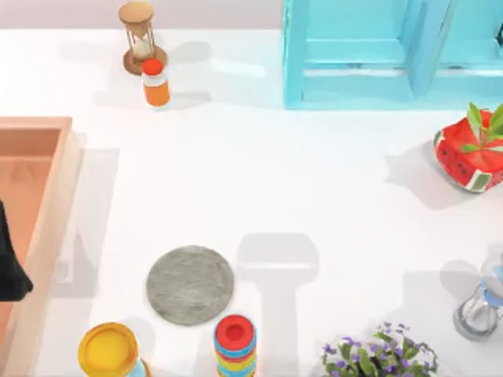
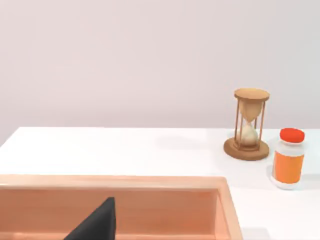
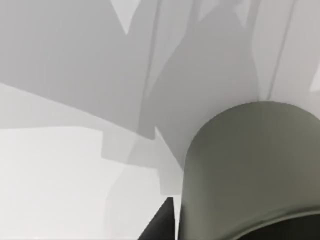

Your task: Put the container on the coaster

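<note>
Left gripper (image 1: pixel 12 271) parked over the wooden tray (image 1: pixel 47 157); right gripper's opening: cannot tell.
Coaster (image 1: pixel 190 284) lies right of the tray; container (image 3: pixel 250 170) sits close against the right wrist camera. Judged light, rigid, smooth: grip mid-wall.

— Where do we find the coaster (image 1: pixel 190 284)?
— Lower centre-left of the top view, on the table (image 1: pixel 314 181). Below it sit the capped cylinder (image 1: pixel 109 351) and, to its right, the ring stack (image 1: pixel 235 345).
— And the upper left?
— We see the hourglass (image 1: pixel 141 37), with the bottle (image 1: pixel 156 83) just below it. The tray (image 1: pixel 35 212) lies at the left edge, the shelf (image 1: pixel 369 51) upper right.
— The container (image 3: pixel 255 170)?
— Close to our right wrist camera.
</note>
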### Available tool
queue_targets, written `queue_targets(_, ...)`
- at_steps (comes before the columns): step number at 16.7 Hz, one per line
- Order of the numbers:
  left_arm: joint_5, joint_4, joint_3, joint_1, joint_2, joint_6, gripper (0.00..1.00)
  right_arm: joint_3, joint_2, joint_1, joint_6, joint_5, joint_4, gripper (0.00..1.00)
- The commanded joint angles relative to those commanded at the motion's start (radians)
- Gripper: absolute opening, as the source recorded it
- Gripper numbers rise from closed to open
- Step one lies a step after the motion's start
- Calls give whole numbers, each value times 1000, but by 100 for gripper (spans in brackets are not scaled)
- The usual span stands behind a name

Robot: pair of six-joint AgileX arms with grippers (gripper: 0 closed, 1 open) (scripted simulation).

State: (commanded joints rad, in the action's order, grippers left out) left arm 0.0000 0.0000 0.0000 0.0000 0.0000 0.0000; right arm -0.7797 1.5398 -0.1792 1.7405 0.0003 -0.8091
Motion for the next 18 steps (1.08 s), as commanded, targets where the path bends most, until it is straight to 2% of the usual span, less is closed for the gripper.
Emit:
queue_targets(5, 0, 0, 0, 0, 0, 0, 100, 0, 0, 0, 0, 0, 0, 2)
queue_targets(15, 0, 0, 0, 0, 0, 0, 100, -1, -1, -1, -1, 0, 0, 0)
queue_targets(18, 0, 0, 0, 0, 0, 0, 100, -60, -6, -4, -60, 10, -28, 0)
